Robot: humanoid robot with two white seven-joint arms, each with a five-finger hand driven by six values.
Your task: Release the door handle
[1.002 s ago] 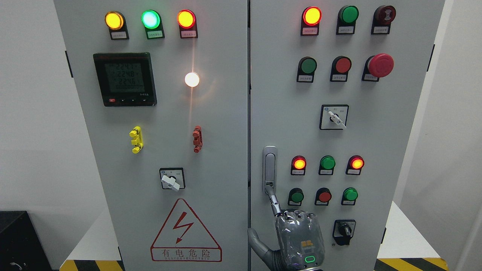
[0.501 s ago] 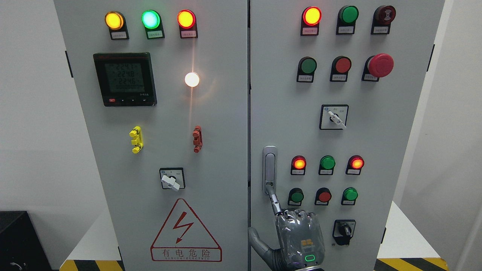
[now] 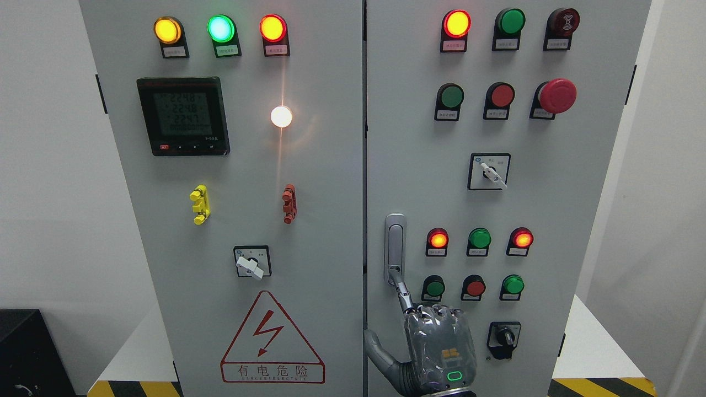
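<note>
Nearest the camera, bottom edge just right of centre: one hand (image 3: 436,344), seen from the back. Arm entry sits almost mid-frame, but it's the right hand. Forefinger stretched up and left, tip touching the lower end of the door handle (image 3: 395,248); the other fingers are curled into the palm, thumb sticking out low left. Nothing is gripped, it's a one-finger press/hook on the latch end.

Handle: upright silver lever on the right door (image 3: 551,209), close to the seam between the two doors, left of the row of lit lamps (image 3: 480,239).

Step in hand, as I read it: contact w/ handle not yet broken, so release hasn't happened. Next move needs the fingertip drawn back off the latch, down and toward the robot, w/o dragging across the buttons (image 3: 475,286) just beside it.

Vs. half a sec ago: hand sits almost where it did, forefinger looks shorter/more bent, tip same spot on the handle. Doors unchanged. Farther back, left door's meter (image 3: 183,116) readout has ticked over.
</note>
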